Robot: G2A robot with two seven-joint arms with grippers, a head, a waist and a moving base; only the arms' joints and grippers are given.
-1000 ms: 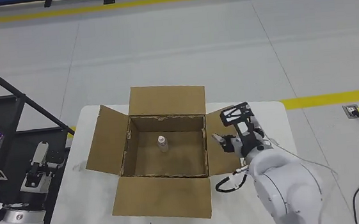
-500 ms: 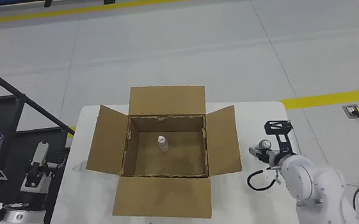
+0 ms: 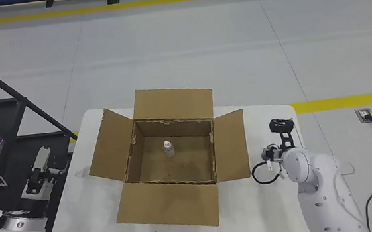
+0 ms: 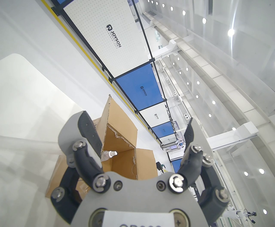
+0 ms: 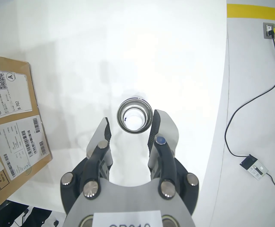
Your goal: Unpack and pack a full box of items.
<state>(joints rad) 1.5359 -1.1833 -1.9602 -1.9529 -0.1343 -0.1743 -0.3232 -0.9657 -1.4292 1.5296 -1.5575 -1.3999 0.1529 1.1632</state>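
1. The right gripper [image 5: 130, 125] pointed down at a slant. Its jaws were parted wider than the metal cup [image 5: 135, 117] between them, one pad just beside the rim and the other clear, so nothing was clamped.
2. The cup's long axis ran vertically, mouth upward. It seemed to rest on the white table [image 5: 150, 53], at 3 o'clock from the cardboard box [image 3: 171, 104] and apart from its flap.
3. A small bottle [image 3: 168, 147] sat inside the box, about 9 o'clock from that gripper. I judged the right arm the nearer one.
4. The left gripper [image 4: 137, 126] hung wide open and empty beyond the table's 9 o'clock edge, facing the box.
5. Farther off lay pale floor [image 3: 166, 44], with a yellow line [image 3: 344, 102] at 3 o'clock.
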